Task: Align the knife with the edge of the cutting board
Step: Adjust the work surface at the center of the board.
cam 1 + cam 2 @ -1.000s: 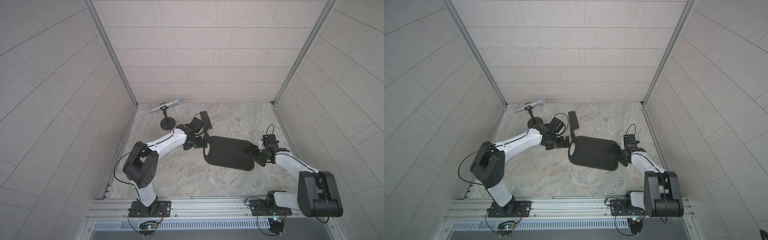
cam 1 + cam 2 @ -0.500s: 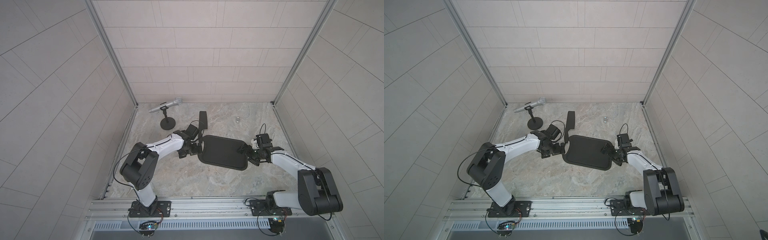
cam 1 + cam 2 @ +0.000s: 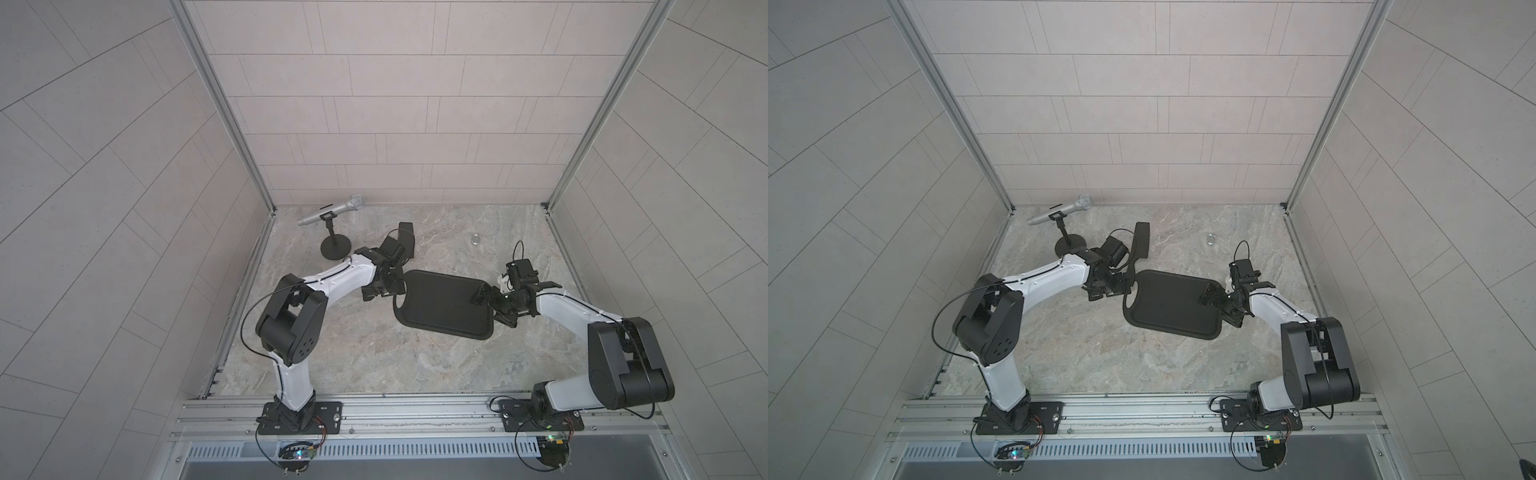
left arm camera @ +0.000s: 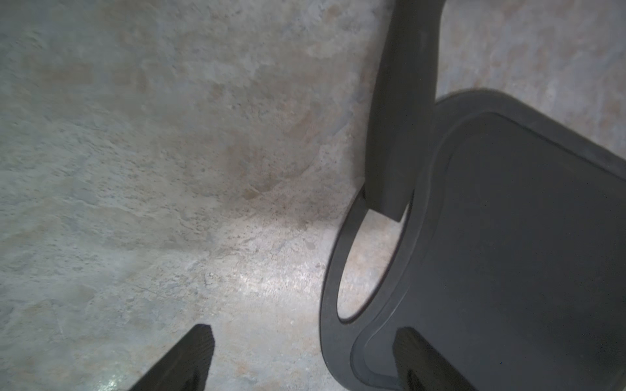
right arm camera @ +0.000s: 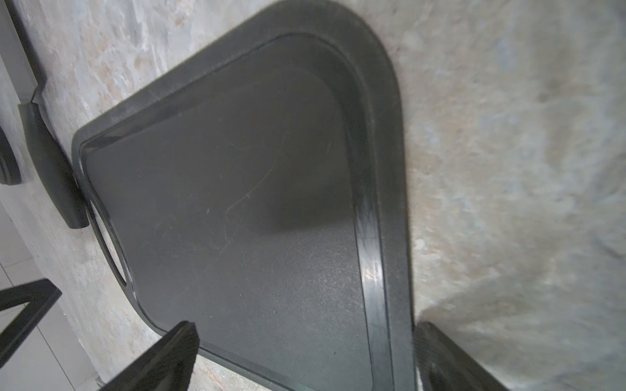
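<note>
Knife [image 3: 1139, 245] flat on surface [image 3: 374, 353], handle end against cutting board [image 3: 444, 303] rim by the hole. Left fingers [image 4: 191, 355] wide, straddling that rim. Right fingers [image 5: 162, 359] wide across opposite rim.

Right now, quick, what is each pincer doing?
Left pincer: open, holding nothing, at the handle end of the cutting board.
Right pincer: open, holding nothing, at its opposite end.

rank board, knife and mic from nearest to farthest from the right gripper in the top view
From the right gripper:
1. Board: right at the gripper, which sits over its end.
2. Knife: past the board's handle end, toward the back.
3. Mic: farthest, in the back left corner.
</note>
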{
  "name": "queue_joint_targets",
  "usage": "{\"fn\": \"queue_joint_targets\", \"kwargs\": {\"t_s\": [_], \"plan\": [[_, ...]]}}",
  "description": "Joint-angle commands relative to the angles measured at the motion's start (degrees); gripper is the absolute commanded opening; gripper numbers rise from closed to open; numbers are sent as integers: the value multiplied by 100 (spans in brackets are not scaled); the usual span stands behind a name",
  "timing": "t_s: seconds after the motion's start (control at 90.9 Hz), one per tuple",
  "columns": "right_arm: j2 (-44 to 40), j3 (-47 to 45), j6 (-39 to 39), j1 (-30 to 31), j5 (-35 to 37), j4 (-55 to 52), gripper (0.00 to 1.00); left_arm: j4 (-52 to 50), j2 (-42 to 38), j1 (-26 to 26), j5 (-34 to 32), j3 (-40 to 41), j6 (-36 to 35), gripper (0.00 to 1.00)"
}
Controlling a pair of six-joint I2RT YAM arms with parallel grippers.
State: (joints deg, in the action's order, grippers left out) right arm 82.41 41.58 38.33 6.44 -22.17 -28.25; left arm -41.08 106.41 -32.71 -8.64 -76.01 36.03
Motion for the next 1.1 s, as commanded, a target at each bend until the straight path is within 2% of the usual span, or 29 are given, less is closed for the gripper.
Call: {"fn": "queue_joint_targets", "kwargs": {"t_s": [0.0, 0.143, 0.319, 0.638, 0.814, 1.09], "plan": [[234, 99, -323, 40, 64, -343, 100, -415, 273, 34, -178, -336, -125, 78], [458, 292, -466, 57, -57, -393, 100, -468, 439, 35, -65, -476, -155, 69], [829, 584, -661, 134, -80, -485, 100, -424, 525, 32, -10, -245, -132, 63], [1653, 1398, -944, 806, 267, -922, 100, -266, 306, 174, 71, 247, -25, 62], [2019, 1866, -958, 1197, 469, -1150, 100, -27, 48, 601, 521, 670, 79, 62], [2529, 2505, -1058, 1490, 779, -1511, 100, -204, -357, 1072, 645, 578, -72, 62]]}}
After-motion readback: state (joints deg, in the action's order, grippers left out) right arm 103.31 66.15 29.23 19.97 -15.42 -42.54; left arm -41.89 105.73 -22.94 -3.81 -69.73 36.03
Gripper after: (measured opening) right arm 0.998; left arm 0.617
